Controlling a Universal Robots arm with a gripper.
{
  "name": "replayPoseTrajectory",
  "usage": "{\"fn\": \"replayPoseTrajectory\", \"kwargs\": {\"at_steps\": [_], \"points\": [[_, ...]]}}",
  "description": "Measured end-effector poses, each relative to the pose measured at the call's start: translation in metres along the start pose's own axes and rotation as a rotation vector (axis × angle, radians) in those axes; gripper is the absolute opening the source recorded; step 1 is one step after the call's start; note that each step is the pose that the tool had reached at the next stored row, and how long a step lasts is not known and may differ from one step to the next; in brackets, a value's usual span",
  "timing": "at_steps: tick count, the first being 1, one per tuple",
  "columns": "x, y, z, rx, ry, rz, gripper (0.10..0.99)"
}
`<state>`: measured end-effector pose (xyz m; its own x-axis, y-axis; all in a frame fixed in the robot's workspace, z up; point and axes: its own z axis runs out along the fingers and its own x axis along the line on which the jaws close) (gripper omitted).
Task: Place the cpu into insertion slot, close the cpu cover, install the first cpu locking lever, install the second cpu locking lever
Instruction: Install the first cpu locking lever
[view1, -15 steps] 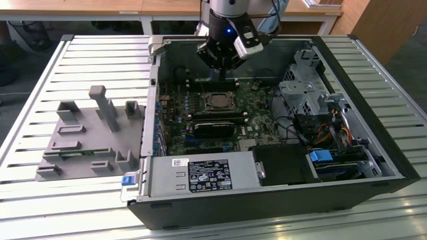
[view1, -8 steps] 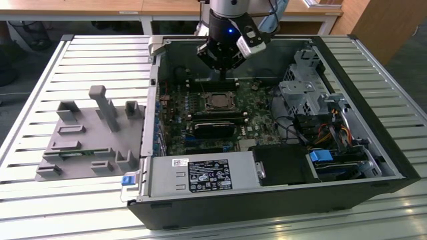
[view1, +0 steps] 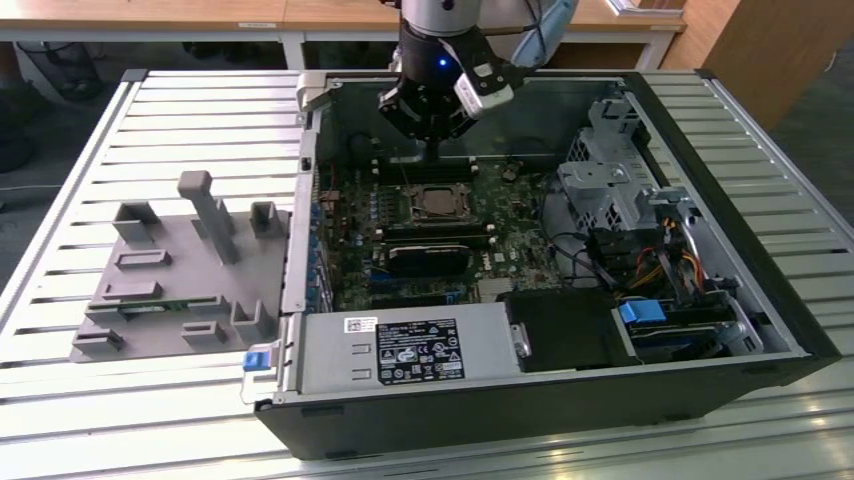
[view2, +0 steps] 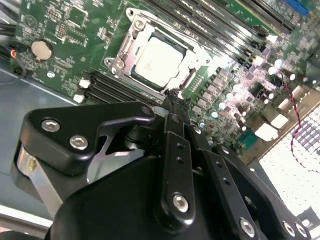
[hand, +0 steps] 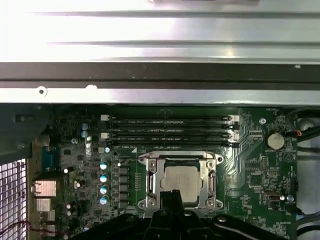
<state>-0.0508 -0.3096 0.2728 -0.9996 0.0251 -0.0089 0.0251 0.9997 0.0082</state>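
The cpu (view1: 433, 204) (view2: 159, 61) (hand: 181, 182), a dull silver square, lies flat in its socket on the green motherboard. The cpu cover (view2: 125, 50) (hand: 152, 179), a silver frame with a square window, lies down around the chip's edges. I cannot make out how the locking levers stand. My gripper (view1: 430, 152) (view2: 172, 102) (hand: 172, 196) hangs above the board at the socket's edge, on the side toward the case's far wall. Its black fingers are shut together with nothing between them. They stand clear of the chip.
Memory slots (hand: 170, 129) run beside the socket, and a coin battery (hand: 274, 140) sits near them. A black block (view1: 427, 256), a power supply (view1: 400, 350) and a drive cage (view1: 607, 190) fill the case. A grey fixture (view1: 174, 270) lies at the exterior view's left.
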Motion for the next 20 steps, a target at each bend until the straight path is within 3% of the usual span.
{"fn": "replayPoseTrajectory", "kwargs": {"at_steps": [5, 10, 20], "points": [[0.0061, 0.0006, 0.0055, 0.0, -0.0001, 0.006, 0.106], [0.0232, 0.0017, 0.0083, 0.0, -0.0003, 0.006, 0.106], [0.0416, 0.0026, 0.0127, 0.0, -0.0005, 0.006, 0.106]]}}
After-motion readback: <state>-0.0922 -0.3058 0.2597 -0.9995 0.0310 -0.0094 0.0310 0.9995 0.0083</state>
